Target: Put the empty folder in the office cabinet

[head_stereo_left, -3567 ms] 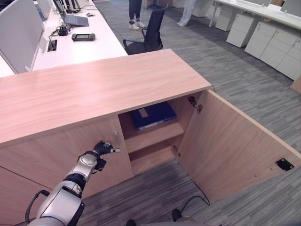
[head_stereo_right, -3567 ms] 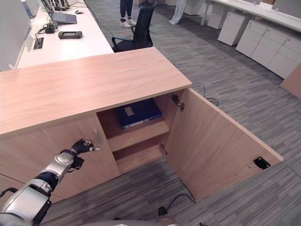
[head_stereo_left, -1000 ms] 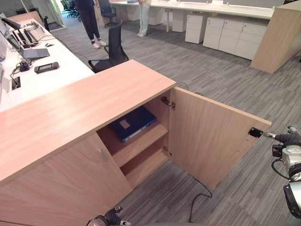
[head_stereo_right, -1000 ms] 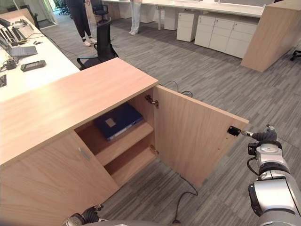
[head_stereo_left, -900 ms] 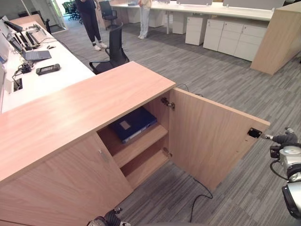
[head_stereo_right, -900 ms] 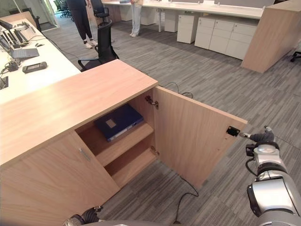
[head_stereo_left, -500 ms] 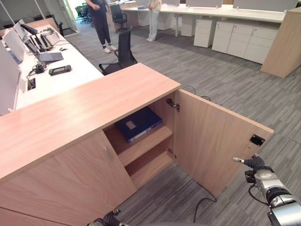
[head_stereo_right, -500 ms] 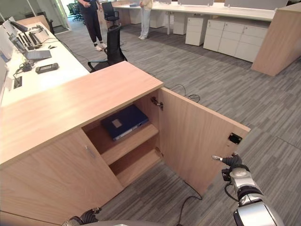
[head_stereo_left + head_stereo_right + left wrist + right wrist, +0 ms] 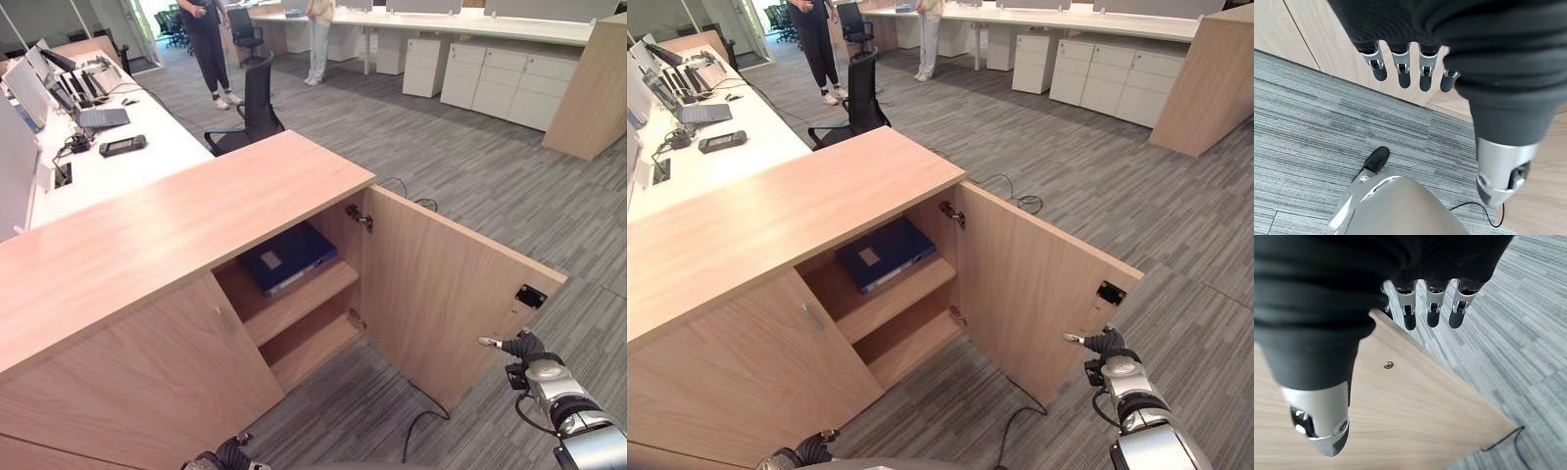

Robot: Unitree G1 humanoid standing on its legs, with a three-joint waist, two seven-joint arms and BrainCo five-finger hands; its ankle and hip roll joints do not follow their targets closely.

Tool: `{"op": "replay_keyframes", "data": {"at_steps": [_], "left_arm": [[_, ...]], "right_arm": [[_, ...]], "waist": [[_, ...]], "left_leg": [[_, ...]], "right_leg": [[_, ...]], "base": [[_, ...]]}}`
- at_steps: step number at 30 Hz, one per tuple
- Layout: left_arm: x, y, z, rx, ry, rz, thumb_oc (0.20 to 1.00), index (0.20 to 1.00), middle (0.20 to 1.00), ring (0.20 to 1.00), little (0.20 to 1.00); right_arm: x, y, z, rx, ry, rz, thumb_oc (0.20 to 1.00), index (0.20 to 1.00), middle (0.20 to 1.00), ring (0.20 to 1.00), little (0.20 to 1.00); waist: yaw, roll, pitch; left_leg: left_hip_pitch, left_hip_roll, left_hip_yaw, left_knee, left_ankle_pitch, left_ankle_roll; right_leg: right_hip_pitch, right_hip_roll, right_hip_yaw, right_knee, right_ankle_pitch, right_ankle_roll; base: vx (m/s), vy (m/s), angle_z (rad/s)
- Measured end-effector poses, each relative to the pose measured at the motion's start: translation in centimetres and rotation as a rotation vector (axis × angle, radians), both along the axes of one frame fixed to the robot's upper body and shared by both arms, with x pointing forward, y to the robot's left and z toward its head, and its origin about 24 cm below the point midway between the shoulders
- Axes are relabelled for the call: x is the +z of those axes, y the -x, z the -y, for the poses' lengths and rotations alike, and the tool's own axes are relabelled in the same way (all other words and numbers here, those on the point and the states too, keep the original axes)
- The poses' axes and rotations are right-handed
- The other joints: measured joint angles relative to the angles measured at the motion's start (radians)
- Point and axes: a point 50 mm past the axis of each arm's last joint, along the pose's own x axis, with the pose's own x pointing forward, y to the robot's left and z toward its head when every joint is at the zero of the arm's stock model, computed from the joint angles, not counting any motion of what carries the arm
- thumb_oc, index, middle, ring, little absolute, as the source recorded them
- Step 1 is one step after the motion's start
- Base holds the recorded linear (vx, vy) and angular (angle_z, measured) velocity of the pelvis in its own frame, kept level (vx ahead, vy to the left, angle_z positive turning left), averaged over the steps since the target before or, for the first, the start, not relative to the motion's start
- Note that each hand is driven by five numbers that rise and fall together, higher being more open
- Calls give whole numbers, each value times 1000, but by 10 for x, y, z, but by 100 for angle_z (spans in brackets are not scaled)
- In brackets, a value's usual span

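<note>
A blue folder (image 9: pixel 287 257) lies flat on the upper shelf of the wooden office cabinet (image 9: pixel 196 215). The cabinet's right door (image 9: pixel 431 284) stands wide open; its left door (image 9: pixel 147 362) is closed. My right hand (image 9: pixel 524 345) is low at the open door's free edge, below the latch plate. In the right wrist view its fingers (image 9: pixel 1432 313) reach straight past the door's edge, the thumb (image 9: pixel 1322 426) over the panel, holding nothing. My left hand (image 9: pixel 230 455) hangs low in front of the cabinet, fingers (image 9: pixel 1400 68) relaxed and empty above the carpet.
A white desk (image 9: pixel 157 157) with a laptop and a phone runs behind the cabinet on the left. A black office chair (image 9: pixel 257 98) stands behind the cabinet, with people (image 9: pixel 211 49) beyond it. White drawer units (image 9: pixel 490 88) line the far right. Grey carpet lies around the open door.
The left hand has dropped from the closed door's handle to low in front. The right hand has come in at the open door's free edge and moved up to just below the latch plate.
</note>
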Motion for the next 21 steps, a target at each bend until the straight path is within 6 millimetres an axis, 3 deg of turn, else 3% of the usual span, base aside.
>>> {"op": "replay_keyframes", "data": {"at_steps": [6,10,16,21], "left_arm": [[0,1,0,1,-1,-2,1000,1000,1000,1000,1000],[0,1,-2,36,-3,6,1000,1000,1000,1000,1000],[0,0,0,40,-9,14,1000,1000,1000,1000,1000],[0,1,-1,28,-24,18,1000,1000,1000,1000,1000]], "right_arm": [[4,-7,-6,31,-1,42,1000,1000,1000,1000,1000],[3,2,-15,82,-15,74,1000,1000,1000,1000,1000],[-12,26,-45,197,-106,71,1000,1000,1000,1000,1000],[-14,27,-70,325,-161,67,1000,1000,1000,1000,1000]], "waist": [[-5,-2,20],[-7,-8,24],[-17,-14,26],[-14,-15,26]], "left_leg": [[-1,1,7,0,0,-1],[-1,1,11,0,0,0],[0,2,13,0,1,-2],[-16,2,5,0,-4,-5]], "right_leg": [[-6,0,4,0,1,0],[-7,1,6,0,1,0],[-7,2,7,0,1,0],[-11,1,2,0,0,-2]], "base": [[-11,0,-4],[-7,1,-2],[0,0,0],[-5,-7,5]]}}
